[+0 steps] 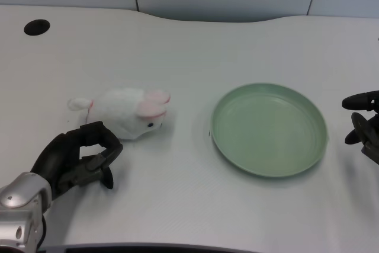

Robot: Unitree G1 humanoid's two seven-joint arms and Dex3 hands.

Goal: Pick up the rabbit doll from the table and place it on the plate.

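White plush: the rabbit doll [130, 112] lies on its side on the table, pink-lined ears toward the plate, small tail at its far left end.
Doll's place: left of centre, well apart from the plate, nothing gripping it.
Left hand [80, 159]: just beside the doll's near side, fingers curled inward, nothing held; the uppermost fingers sit at the plush's edge, contact cannot be told.
Plate [308, 158]: pale green, round, shallow, right of the doll.
Table [195, 51]: white, with a dark round hole [37, 26] near its far left corner.
Right hand [364, 124]: black, at the right edge, beside the plate.
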